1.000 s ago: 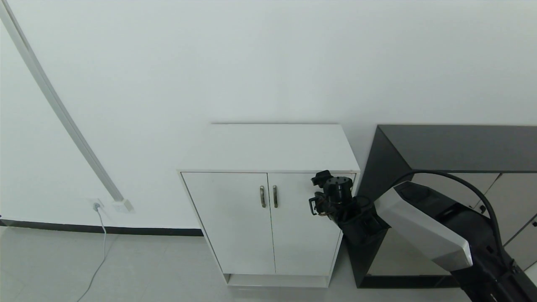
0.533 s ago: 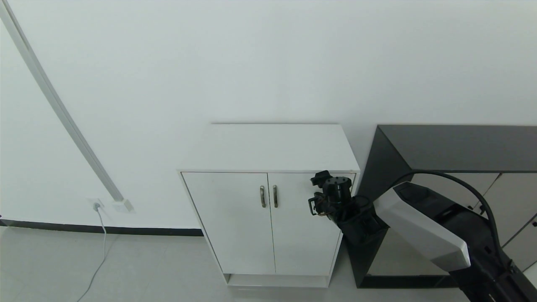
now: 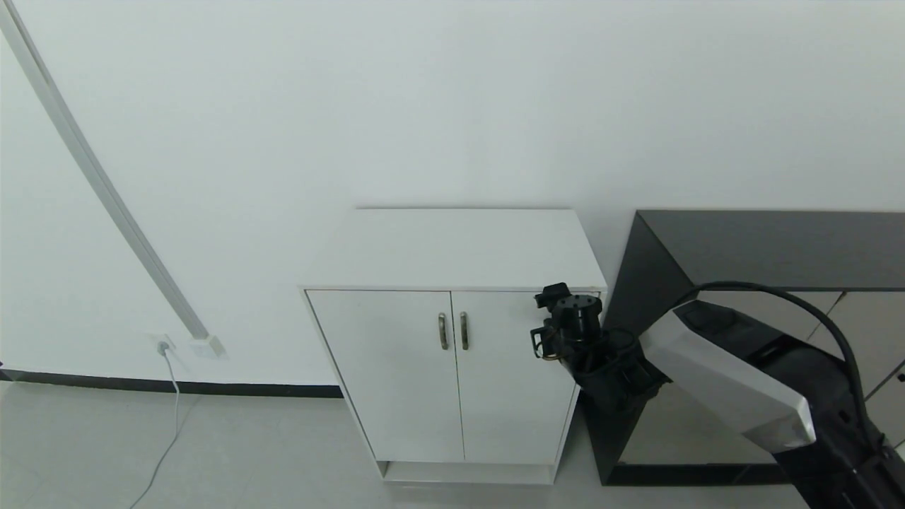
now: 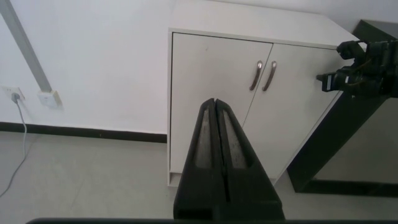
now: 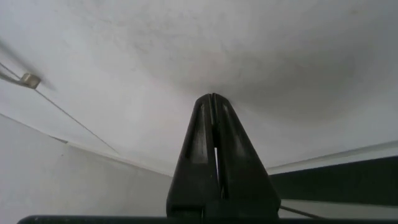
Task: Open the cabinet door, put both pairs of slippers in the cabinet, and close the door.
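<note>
Standing against the white wall (image 3: pixel 424 106), the white cabinet (image 3: pixel 452 247) has its left door (image 3: pixel 385 375) and right door (image 3: pixel 512 396) both flush and closed, so its inside is hidden. Two upright metal handles (image 3: pixel 453 331) sit side by side along the centre seam. A shallow open recess runs under the doors at floor level.

The cabinet's right edge is just beside a dark cabinet (image 3: pixel 763 247), leaving no room on that side. To its left lies open grey floor (image 3: pixel 247 452), reaching to a wall socket (image 3: pixel 164 346) with a cable (image 3: pixel 170 417) trailing down and a slanted conduit (image 3: pixel 92 177) above it.

The right arm (image 3: pixel 721 382) crosses in front of the dark cabinet, its wrist end before the right door's upper outer corner; I cannot tell whether it touches. The right gripper (image 5: pixel 213 98) has its fingers pressed together on nothing, pointing at a white surface. The left gripper (image 4: pixel 214 102) is likewise closed and empty, held well back from the cabinet's front and aimed toward the left door.
</note>
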{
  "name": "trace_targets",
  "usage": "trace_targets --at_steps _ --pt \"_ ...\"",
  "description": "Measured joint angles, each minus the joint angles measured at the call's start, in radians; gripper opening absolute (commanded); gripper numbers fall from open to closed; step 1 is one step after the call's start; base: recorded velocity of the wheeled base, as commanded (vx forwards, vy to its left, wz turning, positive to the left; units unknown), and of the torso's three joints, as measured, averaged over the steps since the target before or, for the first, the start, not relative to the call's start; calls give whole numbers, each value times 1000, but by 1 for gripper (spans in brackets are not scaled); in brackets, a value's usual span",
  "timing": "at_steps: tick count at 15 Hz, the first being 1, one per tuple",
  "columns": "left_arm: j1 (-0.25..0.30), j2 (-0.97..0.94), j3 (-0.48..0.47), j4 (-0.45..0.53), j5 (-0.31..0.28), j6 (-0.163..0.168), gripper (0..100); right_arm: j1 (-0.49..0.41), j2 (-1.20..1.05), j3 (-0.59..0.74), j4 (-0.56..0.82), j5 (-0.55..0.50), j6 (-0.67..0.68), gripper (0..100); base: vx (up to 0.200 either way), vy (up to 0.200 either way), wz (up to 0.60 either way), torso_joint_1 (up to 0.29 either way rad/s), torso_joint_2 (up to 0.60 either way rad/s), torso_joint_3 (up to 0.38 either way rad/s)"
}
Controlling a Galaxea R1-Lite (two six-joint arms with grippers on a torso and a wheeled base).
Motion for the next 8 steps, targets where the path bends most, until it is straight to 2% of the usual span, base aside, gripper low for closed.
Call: trace_targets --at_steps 4,8 --pt "0 0 0 0 0 0 0 6 -144 264 -126 -5 1 0 0 0 0 0 0 0" --pt "0 0 0 0 0 0 0 -16 -307 603 -329 -8 -4 0 0 0 0 0 0 0"
